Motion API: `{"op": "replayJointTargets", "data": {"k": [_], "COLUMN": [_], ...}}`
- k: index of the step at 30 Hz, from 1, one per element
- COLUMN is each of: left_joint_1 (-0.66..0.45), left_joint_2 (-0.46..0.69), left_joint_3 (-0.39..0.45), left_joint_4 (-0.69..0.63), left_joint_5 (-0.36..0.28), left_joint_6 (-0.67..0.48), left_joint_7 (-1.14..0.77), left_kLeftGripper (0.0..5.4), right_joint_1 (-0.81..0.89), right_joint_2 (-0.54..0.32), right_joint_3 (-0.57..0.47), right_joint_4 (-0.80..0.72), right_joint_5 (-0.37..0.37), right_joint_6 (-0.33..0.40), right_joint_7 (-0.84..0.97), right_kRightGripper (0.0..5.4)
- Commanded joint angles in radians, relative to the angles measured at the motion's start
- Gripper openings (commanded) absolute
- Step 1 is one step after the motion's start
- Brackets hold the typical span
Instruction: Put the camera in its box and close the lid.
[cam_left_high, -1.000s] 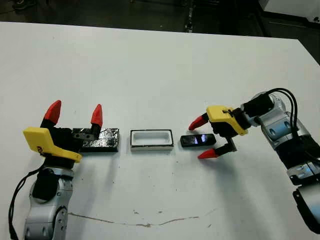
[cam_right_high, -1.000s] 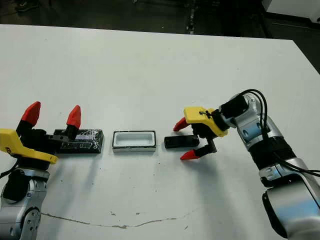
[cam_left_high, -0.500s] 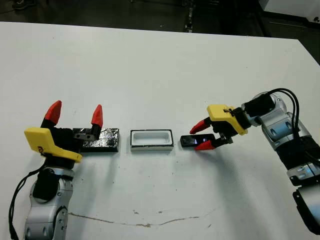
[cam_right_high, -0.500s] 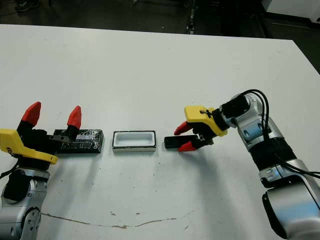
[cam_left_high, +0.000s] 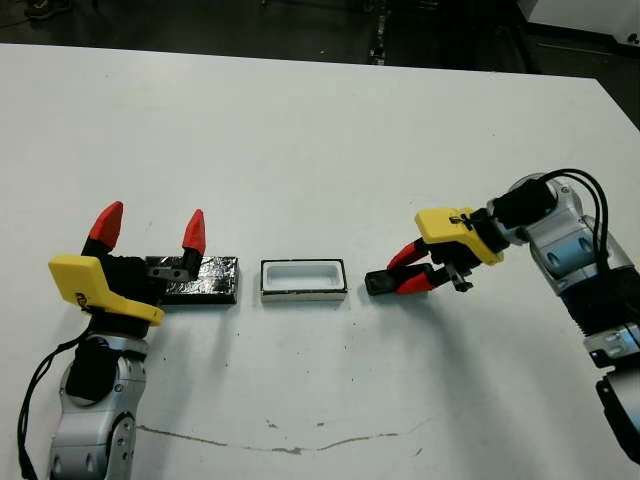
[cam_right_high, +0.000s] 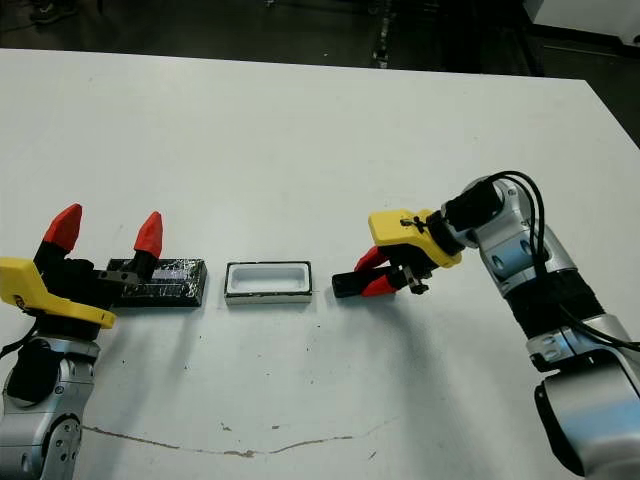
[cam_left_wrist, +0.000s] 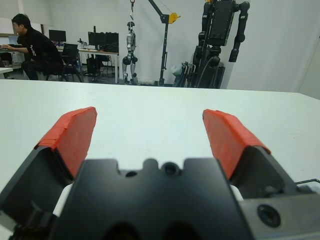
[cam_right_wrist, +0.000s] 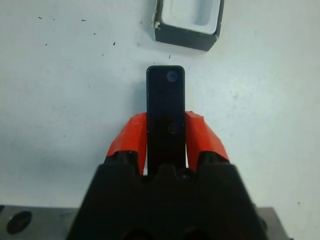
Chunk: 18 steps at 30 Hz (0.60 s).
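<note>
The camera (cam_left_high: 379, 283), a small black bar, lies just right of the box (cam_left_high: 303, 279), held between the red fingers of my right gripper (cam_left_high: 409, 272), which is shut on it. The right wrist view shows the camera (cam_right_wrist: 166, 107) pinched along its sides, its free end toward the box (cam_right_wrist: 188, 23). The box is a shallow white-walled tray, open and with nothing in it. Left of it lies the lid (cam_left_high: 207, 279), a glossy black slab. My left gripper (cam_left_high: 148, 228) stands open at the lid's left end, fingers (cam_left_wrist: 73, 138) pointing up, nothing between them.
A thin brown crack or scratch (cam_left_high: 290, 446) runs across the table near its front edge. The table's far edge (cam_left_high: 300, 58) borders a dark floor. A person (cam_left_wrist: 34, 47) sits at a desk far beyond the table in the left wrist view.
My right gripper has shut on the camera; a second ago its fingers were spread around it. The camera now sits slightly tilted in the grip. The left arm has not moved.
</note>
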Motion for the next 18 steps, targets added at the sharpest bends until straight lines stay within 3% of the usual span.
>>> {"op": "replayJointTargets", "data": {"k": [1,5,11,18], "left_joint_1": [0.011,0.010,0.013,0.011], "left_joint_2": [0.000,0.002,0.003,0.000], "left_joint_3": [0.001,0.002,0.000,0.001], "left_joint_4": [0.009,0.014,0.009,0.011], "left_joint_5": [0.006,0.005,0.011,-0.003], "left_joint_6": [-0.002,-0.012,-0.005,-0.004], "left_joint_7": [0.003,-0.002,0.003,0.000], "left_kLeftGripper": [5.40,5.40,5.40,5.40], "right_joint_1": [-0.016,-0.050,-0.061,-0.007], "right_joint_2": [-0.015,-0.005,0.053,0.116], "right_joint_3": [-0.013,-0.058,-0.174,-0.237], "right_joint_4": [-0.021,-0.037,0.024,-0.121], "right_joint_5": [0.001,0.053,0.200,0.290], "right_joint_6": [0.100,0.322,0.294,0.444], "right_joint_7": [-0.015,-0.019,-0.048,-0.223], "right_kRightGripper": [1.68,1.68,1.68,1.68]}}
